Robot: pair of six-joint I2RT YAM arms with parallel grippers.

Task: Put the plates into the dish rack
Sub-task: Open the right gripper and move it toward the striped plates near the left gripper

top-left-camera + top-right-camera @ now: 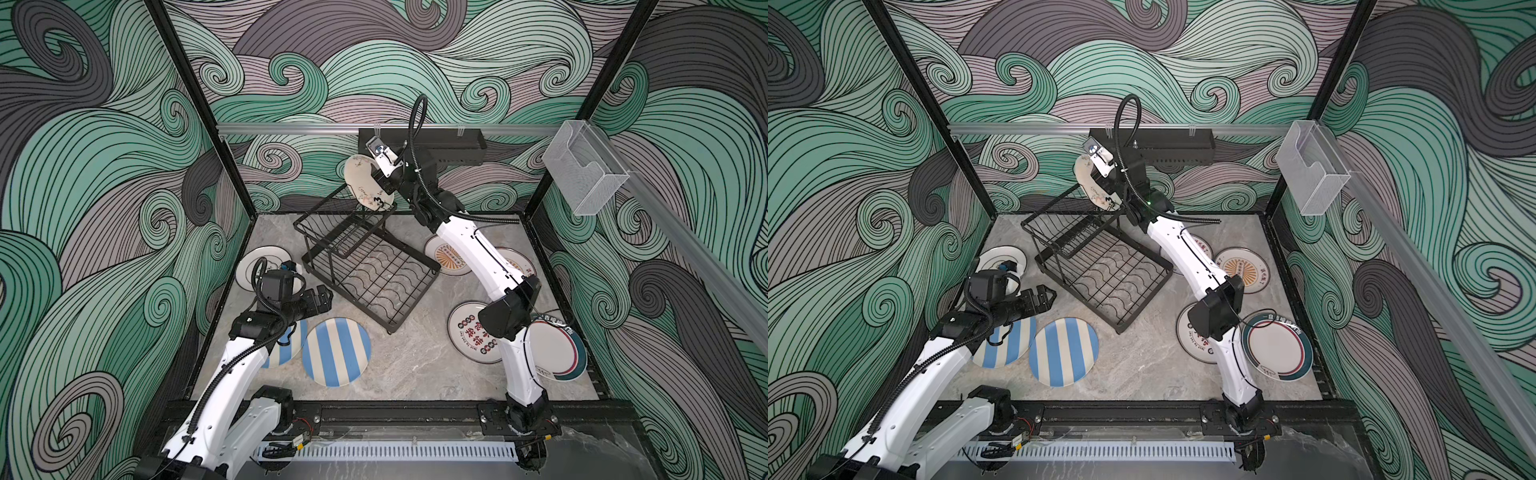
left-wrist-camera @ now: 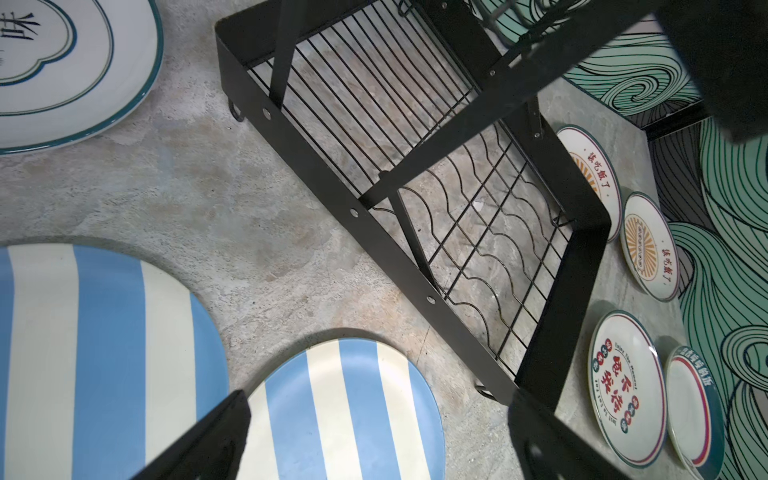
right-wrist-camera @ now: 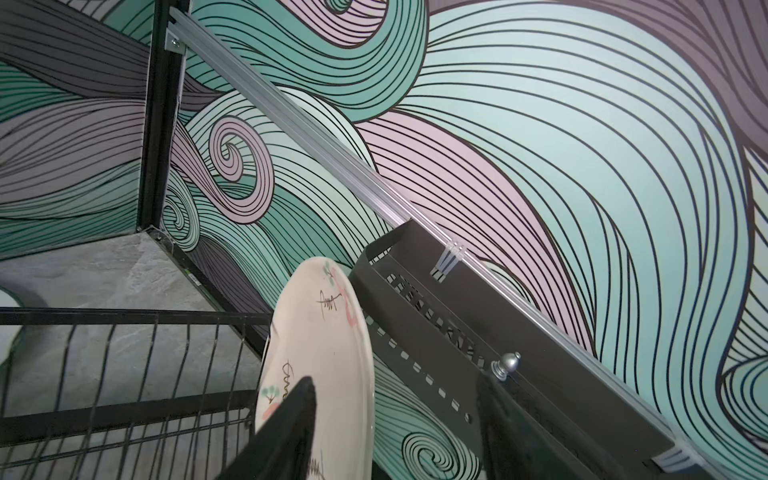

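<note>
The cream plate with doodles (image 1: 360, 179) (image 1: 1084, 178) (image 3: 324, 345) stands on edge at the far end of the dish rack's (image 1: 374, 274) (image 1: 1108, 282) raised basket tier (image 3: 124, 399). My right gripper (image 1: 383, 179) (image 3: 397, 380) is open around its rim; one finger crosses the plate's face and the other stands well away from it. My left gripper (image 1: 322, 297) (image 2: 380, 401) hangs open and empty beside the rack (image 2: 457, 208), above two blue-and-cream striped plates (image 1: 336, 351) (image 2: 340, 415) (image 2: 83, 353).
More plates lie flat on the table: a teal-rimmed one (image 1: 251, 266) behind the left arm, two sunburst ones (image 1: 448, 259) (image 1: 515, 259), a red-and-black lettered one (image 1: 467, 332) and a teal-rimmed one (image 1: 559, 353) under the right arm. A black perforated tray (image 1: 451, 145) and a silver-grey mesh box (image 1: 582, 174) hang on the walls.
</note>
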